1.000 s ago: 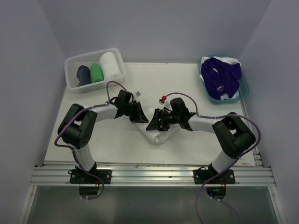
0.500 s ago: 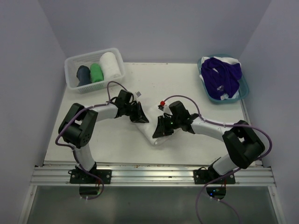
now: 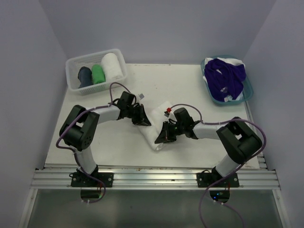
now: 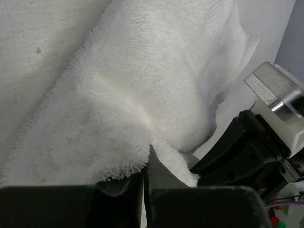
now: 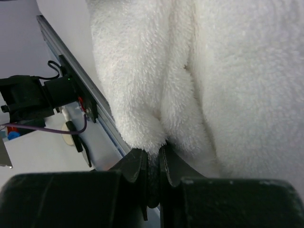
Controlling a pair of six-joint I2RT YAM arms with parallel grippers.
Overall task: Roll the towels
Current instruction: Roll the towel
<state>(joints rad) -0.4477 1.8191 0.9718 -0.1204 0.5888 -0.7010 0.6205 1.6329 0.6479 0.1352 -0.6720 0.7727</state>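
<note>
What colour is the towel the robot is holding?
The towel is plain white, seen best in the left wrist view.

The white towel (image 4: 156,80) is thick terry cloth, fluffy, with a fuzzy hem. The table (image 3: 190,90) is matt off-white, faintly speckled. The left gripper (image 4: 144,176) and right gripper (image 5: 153,164) are matt black plastic. The basket (image 3: 73,64) is slotted translucent white plastic; the tub (image 3: 249,90) is smooth light-blue plastic, its purple towel (image 3: 223,76) soft matt cloth. The rail (image 3: 152,178) along the table's near edge is brushed metal.
</note>
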